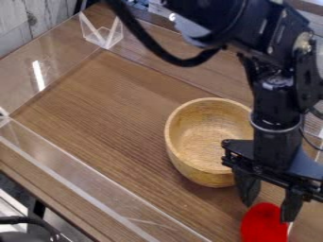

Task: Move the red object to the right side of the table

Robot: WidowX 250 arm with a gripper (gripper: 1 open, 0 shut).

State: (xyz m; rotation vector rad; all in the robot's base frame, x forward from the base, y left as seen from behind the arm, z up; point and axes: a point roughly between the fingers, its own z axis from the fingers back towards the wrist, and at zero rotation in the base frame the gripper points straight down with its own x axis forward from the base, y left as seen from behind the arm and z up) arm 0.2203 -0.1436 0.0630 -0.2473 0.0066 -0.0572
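Observation:
The red object (pixel 263 225), a small toy strawberry, sits on the brown wood-grain table (pixel 101 104) at the bottom right edge of the camera view; its lower part is cut off by the frame. My black gripper (pixel 271 206) hangs straight above it, pointing down. Its two fingers are spread apart, one on each side of the strawberry's top, and it looks open. Whether a finger still touches the berry is unclear.
A round light wooden bowl (pixel 179 128) stands just left of the gripper and the strawberry, close to the arm. Low clear acrylic walls (pixel 57 142) border the table on the left and front. A clear bracket (pixel 101 31) stands at the far corner.

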